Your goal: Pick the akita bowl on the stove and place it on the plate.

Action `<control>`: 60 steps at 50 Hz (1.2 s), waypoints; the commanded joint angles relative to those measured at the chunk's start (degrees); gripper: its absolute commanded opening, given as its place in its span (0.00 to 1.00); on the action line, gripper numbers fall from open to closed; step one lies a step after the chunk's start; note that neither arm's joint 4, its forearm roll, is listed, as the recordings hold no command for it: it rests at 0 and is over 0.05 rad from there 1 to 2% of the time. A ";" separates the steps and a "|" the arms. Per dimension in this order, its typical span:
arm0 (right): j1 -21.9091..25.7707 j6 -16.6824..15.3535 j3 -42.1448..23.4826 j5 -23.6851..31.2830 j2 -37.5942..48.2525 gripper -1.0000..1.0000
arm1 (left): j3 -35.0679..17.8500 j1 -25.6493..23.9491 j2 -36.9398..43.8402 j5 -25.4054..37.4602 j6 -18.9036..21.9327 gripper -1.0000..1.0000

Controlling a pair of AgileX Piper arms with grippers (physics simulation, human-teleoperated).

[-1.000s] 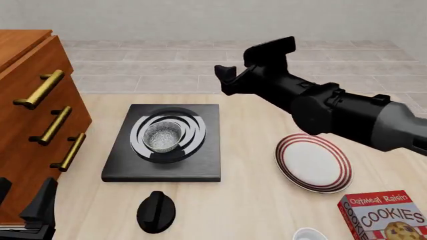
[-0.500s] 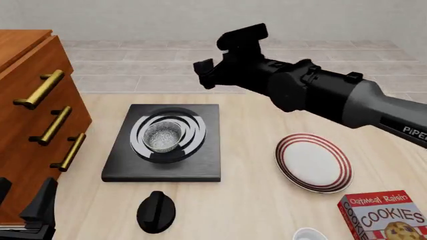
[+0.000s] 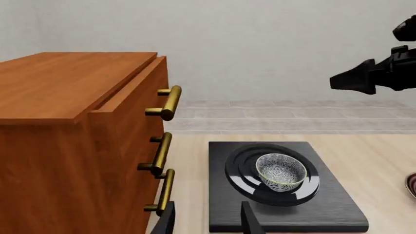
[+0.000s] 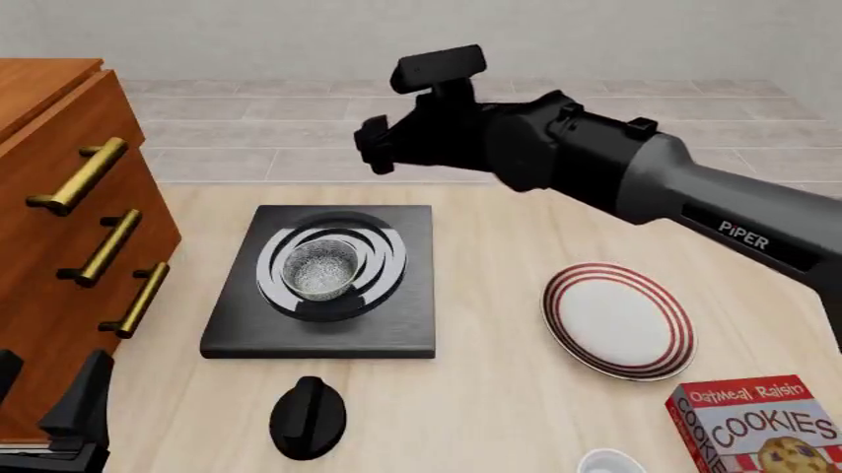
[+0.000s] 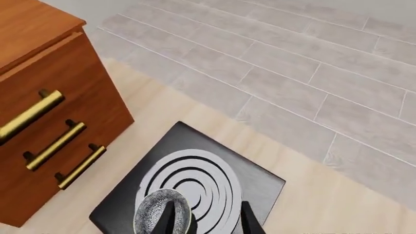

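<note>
Nothing picked yet. The akita bowl (image 4: 322, 269) sits on the stove (image 4: 394, 325) rings; the plate (image 4: 618, 320) is bare, well apart. My right gripper (image 4: 414, 103) hovers above the stove's far edge, jaws apart. My left gripper (image 3: 208, 220) waits low by the drawers, jaws apart. Descent, grasp, transfer all remain.

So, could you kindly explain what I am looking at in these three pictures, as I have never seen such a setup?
These are simulator renders of two robot arms at a table. One camera looks down from behind the arms; the other two sit on each arm's wrist. The right gripper hangs open in the air above the stove, holding nothing. The left gripper rests open near the wooden drawers, also empty. A small bowl sits on the stove's rings. Also on the table: a red-ringed plate, a black knob and a cookie box.
</note>
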 commanded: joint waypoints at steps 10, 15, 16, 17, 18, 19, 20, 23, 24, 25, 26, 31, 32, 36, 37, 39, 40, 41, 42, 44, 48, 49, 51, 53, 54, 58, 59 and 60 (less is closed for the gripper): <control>1.42 0.68 -5.36 6.11 4.47 1.00 | 0.00 0.00 0.00 0.00 0.00 1.00; 0.00 1.76 -6.08 6.07 6.19 1.00 | 0.00 0.00 0.00 0.00 0.00 1.00; -0.01 2.06 -5.91 5.88 6.34 1.00 | 0.00 0.00 0.00 0.00 0.00 1.00; -0.01 2.06 -5.91 5.87 6.34 1.00 | 0.00 0.00 0.00 0.00 0.00 1.00; -0.27 2.12 -6.13 5.89 6.67 1.00 | 0.00 0.00 0.00 0.00 0.00 1.00; -0.41 2.15 -6.18 5.82 6.97 1.00 | 0.00 0.00 0.00 0.00 0.00 1.00; -0.46 2.75 -6.27 5.90 7.27 1.00 | 0.00 0.00 0.00 0.00 0.00 1.00; -0.96 3.17 -6.97 5.93 8.08 1.00 | 0.00 0.00 0.00 0.00 0.00 1.00; -1.32 2.23 -7.46 6.13 8.49 1.00 | 0.00 0.00 0.00 0.00 0.00 1.00; -1.16 2.45 -7.27 5.98 8.45 1.00 | 0.00 0.00 0.00 0.00 0.00 1.00; -1.28 2.62 -7.46 6.02 8.63 1.00 | 0.00 0.00 0.00 0.00 0.00 1.00; -1.19 2.36 -7.61 6.08 8.97 1.00 | 0.00 0.00 0.00 0.00 0.00 1.00; -1.19 2.67 -7.49 5.93 9.05 1.00 | 0.00 0.00 0.00 0.00 0.00 1.00; -0.36 3.50 -6.45 5.26 8.86 1.00 | 0.00 0.00 0.00 0.00 0.00 1.00; -0.33 3.68 -6.49 5.30 8.93 1.00 | 0.00 0.00 0.00 0.00 0.00 1.00; -0.30 3.46 -6.52 5.32 9.00 1.00 | 0.00 0.00 0.00 0.00 0.00 1.00; -0.12 3.99 -6.31 5.32 9.12 1.00 | 0.00 0.00 0.00 0.00 0.00 1.00; -0.17 3.83 -6.32 5.30 9.20 1.00 | 0.00 0.00 0.00 0.00 0.00 1.00; 0.00 3.93 -6.10 5.27 9.25 1.00 | 0.00 0.00 0.00 0.00 0.00 1.00; 0.02 4.15 -5.91 5.12 9.34 1.00 | 0.00 0.00 0.00 0.00 0.00 1.00; -0.07 4.62 -5.80 5.13 9.86 1.00 | 0.00 0.00 0.00 0.00 0.00 1.00; -0.07 4.62 -5.79 5.12 9.85 1.00 | 0.00 0.00 0.00 0.00 0.00 1.00; -0.13 4.78 -5.60 5.06 10.10 1.00 | 0.00 0.00 0.00 0.00 0.00 1.00; -0.16 5.04 -5.55 5.04 10.23 1.00 | 0.00 0.00 0.00 0.00 0.00 1.00; -0.22 5.32 -5.61 5.03 10.29 1.00 | 0.00 0.00 0.00 0.00 0.00 1.00; -0.65 5.26 -5.77 4.93 10.90 1.00 | 0.00 0.00 0.00 0.00 0.00 1.00; -0.66 5.38 -5.62 4.84 11.02 1.00 | 0.00 0.00 0.00 0.00 0.00 1.00; -0.86 5.44 -5.79 4.88 11.31 1.00 | 0.00 0.00 0.00 0.00 0.00 1.00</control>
